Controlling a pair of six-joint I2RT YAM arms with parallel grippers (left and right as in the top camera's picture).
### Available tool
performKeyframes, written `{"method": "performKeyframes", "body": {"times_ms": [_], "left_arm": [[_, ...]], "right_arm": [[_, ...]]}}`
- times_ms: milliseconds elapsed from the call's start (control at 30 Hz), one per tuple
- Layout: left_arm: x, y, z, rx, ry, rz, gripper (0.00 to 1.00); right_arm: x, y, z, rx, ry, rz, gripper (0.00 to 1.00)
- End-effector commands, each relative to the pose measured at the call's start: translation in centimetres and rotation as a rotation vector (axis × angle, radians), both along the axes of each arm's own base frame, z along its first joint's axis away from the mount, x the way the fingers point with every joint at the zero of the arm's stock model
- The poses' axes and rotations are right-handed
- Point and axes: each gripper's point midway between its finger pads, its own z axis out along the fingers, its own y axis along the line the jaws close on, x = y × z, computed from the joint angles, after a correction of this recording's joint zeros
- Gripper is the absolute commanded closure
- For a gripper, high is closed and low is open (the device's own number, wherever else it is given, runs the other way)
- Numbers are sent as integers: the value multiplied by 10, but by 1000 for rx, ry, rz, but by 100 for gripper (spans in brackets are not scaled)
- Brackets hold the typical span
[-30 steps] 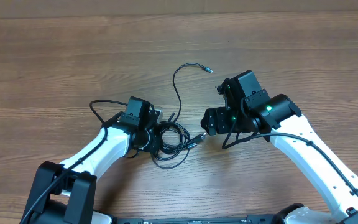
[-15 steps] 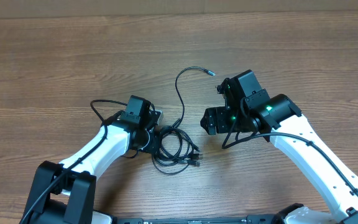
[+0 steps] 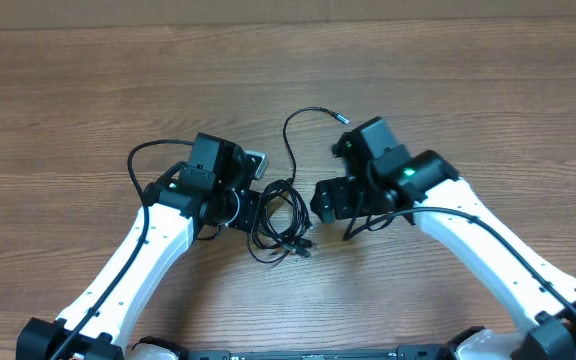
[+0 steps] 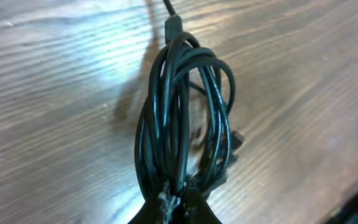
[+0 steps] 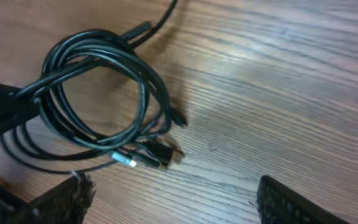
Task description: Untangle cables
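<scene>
The cables (image 3: 280, 215) are thin black cords coiled in a bundle on the wooden table, with one loose strand curving up to a small plug (image 3: 340, 119). My left gripper (image 3: 251, 210) is shut on the bundle's left side; in the left wrist view the coil (image 4: 188, 118) hangs from the closed jaws (image 4: 178, 198). My right gripper (image 3: 320, 202) is open and empty just right of the bundle. In the right wrist view the coil (image 5: 98, 93) lies upper left, its plug ends (image 5: 151, 155) just beyond the open fingers (image 5: 173, 199).
The wooden table (image 3: 88, 90) extends around both arms. Thicker black arm wires loop beside the left wrist (image 3: 148, 155) and under the right wrist (image 3: 363, 228).
My left gripper has moved up and right, lifting the bundle. The right gripper has shifted left toward the bundle. The plug ends that lay toward the right gripper now sit under the coil.
</scene>
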Motion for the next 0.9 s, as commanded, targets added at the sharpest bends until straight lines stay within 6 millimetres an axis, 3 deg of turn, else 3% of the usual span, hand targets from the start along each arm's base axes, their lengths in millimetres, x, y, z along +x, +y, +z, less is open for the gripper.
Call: {"method": "performKeyframes", "body": {"times_ms": [0, 267, 600, 733, 867], "left_arm": [[-6, -17, 19, -102, -6, -66, 94], [-10, -21, 22, -126, -3, -97, 96], [-9, -25, 38, -162, -41, -110, 96], [-10, -26, 39, -172, -39, -114, 96], [-14, -32, 44, -215, -26, -134, 96]], "right_arm": [[4, 18, -2, 15, -21, 53, 17], [12, 27, -23, -3, -21, 86, 17], [10, 28, -58, -44, 67, 93, 21], [12, 38, -58, 2, 68, 105, 23], [17, 46, -54, 44, 47, 110, 33]]}}
